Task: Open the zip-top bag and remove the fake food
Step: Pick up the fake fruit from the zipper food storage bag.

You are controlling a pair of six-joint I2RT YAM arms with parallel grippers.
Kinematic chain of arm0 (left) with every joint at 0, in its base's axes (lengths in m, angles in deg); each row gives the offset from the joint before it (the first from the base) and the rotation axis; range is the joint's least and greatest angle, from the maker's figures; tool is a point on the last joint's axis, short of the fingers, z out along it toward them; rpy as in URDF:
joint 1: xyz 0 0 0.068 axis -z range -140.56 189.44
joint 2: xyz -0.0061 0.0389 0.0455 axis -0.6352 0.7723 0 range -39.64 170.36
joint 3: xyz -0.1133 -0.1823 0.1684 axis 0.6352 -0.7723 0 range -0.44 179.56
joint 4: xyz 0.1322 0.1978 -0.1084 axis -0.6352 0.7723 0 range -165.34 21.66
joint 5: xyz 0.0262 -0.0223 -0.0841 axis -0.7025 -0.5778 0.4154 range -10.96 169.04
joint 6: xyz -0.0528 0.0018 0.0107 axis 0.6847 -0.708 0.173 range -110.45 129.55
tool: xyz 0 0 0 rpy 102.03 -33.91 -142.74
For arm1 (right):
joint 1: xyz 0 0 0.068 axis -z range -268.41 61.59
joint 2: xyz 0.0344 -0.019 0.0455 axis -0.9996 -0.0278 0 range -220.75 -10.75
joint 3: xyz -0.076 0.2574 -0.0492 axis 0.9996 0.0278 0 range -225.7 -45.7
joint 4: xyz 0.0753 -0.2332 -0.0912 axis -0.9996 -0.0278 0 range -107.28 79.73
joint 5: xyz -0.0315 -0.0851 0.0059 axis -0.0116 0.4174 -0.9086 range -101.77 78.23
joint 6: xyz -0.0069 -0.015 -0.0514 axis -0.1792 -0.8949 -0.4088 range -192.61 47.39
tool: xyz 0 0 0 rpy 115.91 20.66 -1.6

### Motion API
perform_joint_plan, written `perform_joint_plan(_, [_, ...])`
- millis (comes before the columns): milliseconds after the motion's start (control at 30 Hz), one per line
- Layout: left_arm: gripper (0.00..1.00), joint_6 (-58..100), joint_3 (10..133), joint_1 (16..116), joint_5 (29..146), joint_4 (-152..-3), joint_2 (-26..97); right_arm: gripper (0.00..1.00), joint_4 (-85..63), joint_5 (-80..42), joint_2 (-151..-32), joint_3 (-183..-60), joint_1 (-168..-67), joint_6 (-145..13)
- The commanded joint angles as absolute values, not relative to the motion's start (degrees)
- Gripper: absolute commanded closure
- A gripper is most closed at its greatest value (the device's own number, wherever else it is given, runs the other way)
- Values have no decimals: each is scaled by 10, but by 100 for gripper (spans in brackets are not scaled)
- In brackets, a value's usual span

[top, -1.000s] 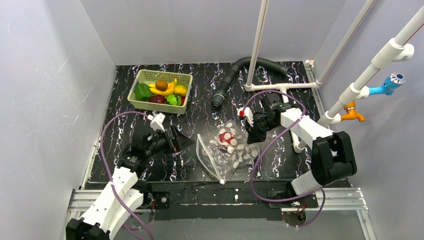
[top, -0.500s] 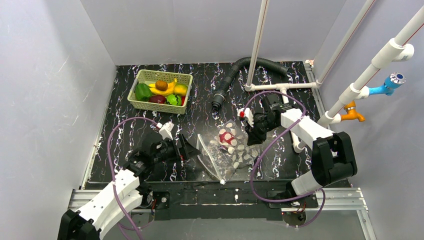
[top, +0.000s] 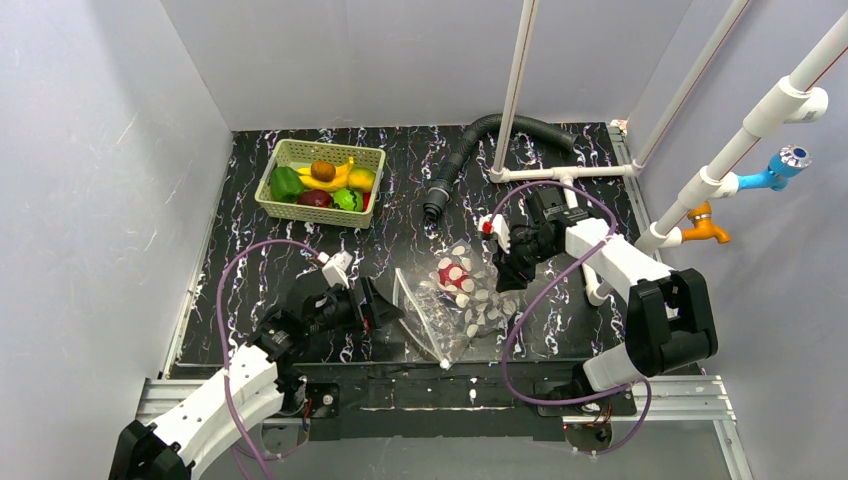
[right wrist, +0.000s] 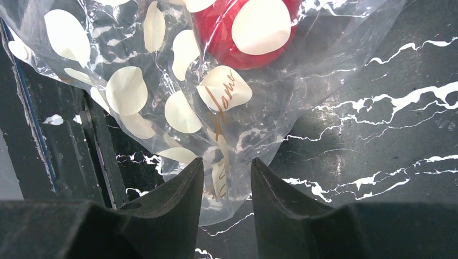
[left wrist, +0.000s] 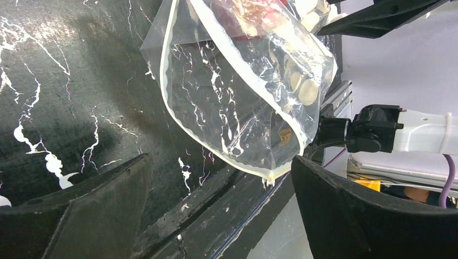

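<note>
1. Black table [top: 400,215] with white marble-style veins; metal rail along its near edge.
2. Pale green lattice basket [top: 300,212] sits flat at the far left.
3. Zip-top bag [top: 455,305], clear with white oval spots, lies crumpled near the front edge, about centre, well apart from the basket.
4. Black ribbed hose [top: 470,150] curves over the far centre, open end toward the front.
5. White pipe frame [top: 560,172] rests at the far right, just beside the hose.

You have a black, white-veined tabletop [top: 400,215] boxed by pale grey walls [top: 100,150]; at right, white pipes [top: 514,90], a black corrugated hose [top: 458,160], a blue tap [top: 780,168], an orange tap [top: 705,225].
</note>
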State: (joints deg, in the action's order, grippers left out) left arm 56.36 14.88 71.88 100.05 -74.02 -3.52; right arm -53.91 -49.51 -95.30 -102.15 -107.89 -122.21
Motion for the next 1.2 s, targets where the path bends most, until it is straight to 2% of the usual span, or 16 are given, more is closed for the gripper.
perform_joint_plan(0, [2,564,141,732,987,-750,-42,55,-553,-516,-931,-1029,-1074,-1227])
perform_joint_plan(433, [2,559,138,778,961,-797,-10,54,-561,-526,-916,-1045,-1073,-1232])
perform_joint_plan(700, [2,555,128,800,945,-840,-8,55,-601,-538,-934,-1099,-1077,-1239])
perform_joint_plan(800, [8,553,122,810,944,-858,-1,55,-619,-546,-947,-1128,-1087,-1236])
perform_joint_plan(933, [23,547,112,822,946,-881,11,58,-631,-541,-968,-1156,-1116,-1225])
perform_joint_plan(1167, [37,520,105,853,924,-908,16,67,-629,-516,-1012,-1191,-1162,-1193])
